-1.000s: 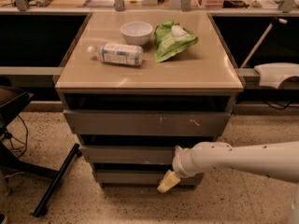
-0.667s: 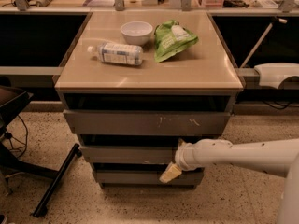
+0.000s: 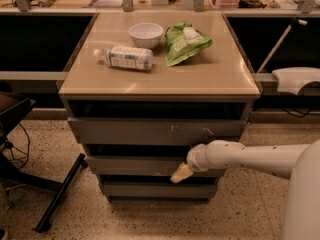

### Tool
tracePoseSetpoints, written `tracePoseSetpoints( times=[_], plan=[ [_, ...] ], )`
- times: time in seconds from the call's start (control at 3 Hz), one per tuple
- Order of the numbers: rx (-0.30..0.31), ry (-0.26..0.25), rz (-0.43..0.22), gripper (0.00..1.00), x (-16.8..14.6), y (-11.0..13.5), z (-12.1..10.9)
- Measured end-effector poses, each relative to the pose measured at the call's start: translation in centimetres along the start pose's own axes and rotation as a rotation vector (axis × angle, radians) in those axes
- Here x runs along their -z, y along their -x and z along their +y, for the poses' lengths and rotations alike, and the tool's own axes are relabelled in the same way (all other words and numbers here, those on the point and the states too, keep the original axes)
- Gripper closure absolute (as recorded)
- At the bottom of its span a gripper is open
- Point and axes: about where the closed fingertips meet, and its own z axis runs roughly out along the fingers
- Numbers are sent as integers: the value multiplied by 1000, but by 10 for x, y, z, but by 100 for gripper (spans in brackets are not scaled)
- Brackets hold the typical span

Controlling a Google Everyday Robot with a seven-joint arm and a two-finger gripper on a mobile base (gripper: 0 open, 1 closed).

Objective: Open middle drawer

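Note:
The middle drawer [image 3: 135,165] is a plain grey flat front, second of three under the tan counter, with a faint pale scuff on its lower edge. It sits about flush with the fronts above and below. My gripper [image 3: 181,174] reaches in from the right on a white arm [image 3: 245,156]. Its pale tip rests at the lower right edge of the middle drawer's front, over the dark gap above the bottom drawer [image 3: 155,189]. The top drawer [image 3: 155,131] has white scratch marks.
On the counter [image 3: 165,79] lie a plastic bottle [image 3: 125,57], a white bowl [image 3: 146,34] and a green bag [image 3: 184,42]. A black chair base [image 3: 55,196] stands at the left on the speckled floor. A white handle [image 3: 295,79] sticks out at the right.
My gripper has moved in toward the middle drawer's lower edge. The drawer front has not visibly moved.

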Motion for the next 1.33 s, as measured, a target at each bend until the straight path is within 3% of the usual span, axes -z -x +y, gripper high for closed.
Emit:
tracePoseSetpoints(
  times=[1.0, 1.33],
  plan=[
    [-21, -34, -39, 0, -6, -9, -10],
    [31, -14, -2, 0, -3, -12, -1]
  ],
)
